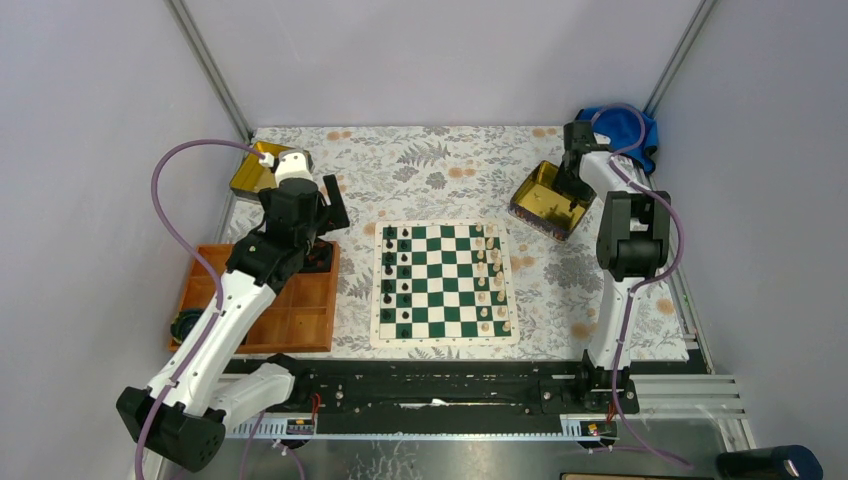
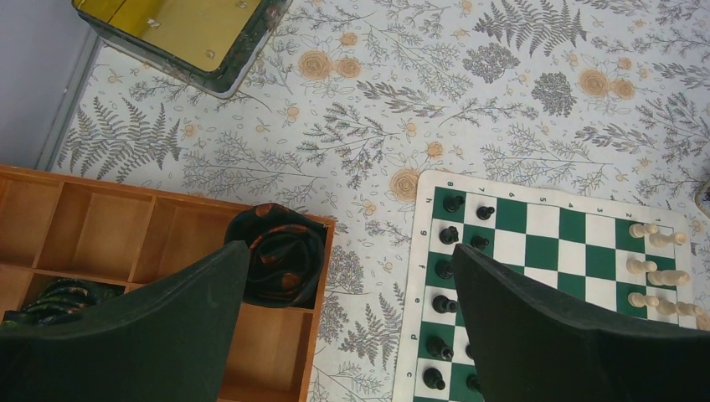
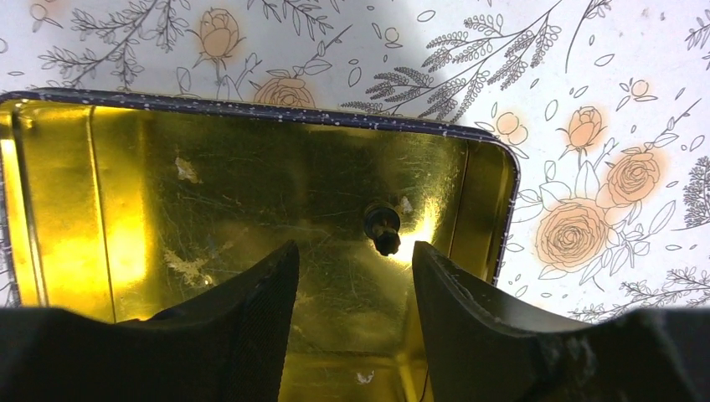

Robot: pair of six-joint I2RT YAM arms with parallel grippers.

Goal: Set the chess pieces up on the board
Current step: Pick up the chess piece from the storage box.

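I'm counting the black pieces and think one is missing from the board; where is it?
A lone black piece lies inside the gold tin at the table's far right, just ahead of the right gripper.

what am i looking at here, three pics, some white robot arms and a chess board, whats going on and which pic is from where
These are two robot arms bolted at the near edge of a table, each ending in a two-finger gripper. The wide picture comes from a fixed camera above and behind them. The other two come from small cameras on each wrist, so the dark shapes at the bottom are that arm's own fingers.

On the flowered cloth lies the board, with black chess pieces along its left side and cream pieces along its right. An orange wooden tray sits to the left, and there are two gold tins.

The left gripper is open, above the tray's edge, holding nothing. The right gripper is open over the right tin, where one black piece lies inside.
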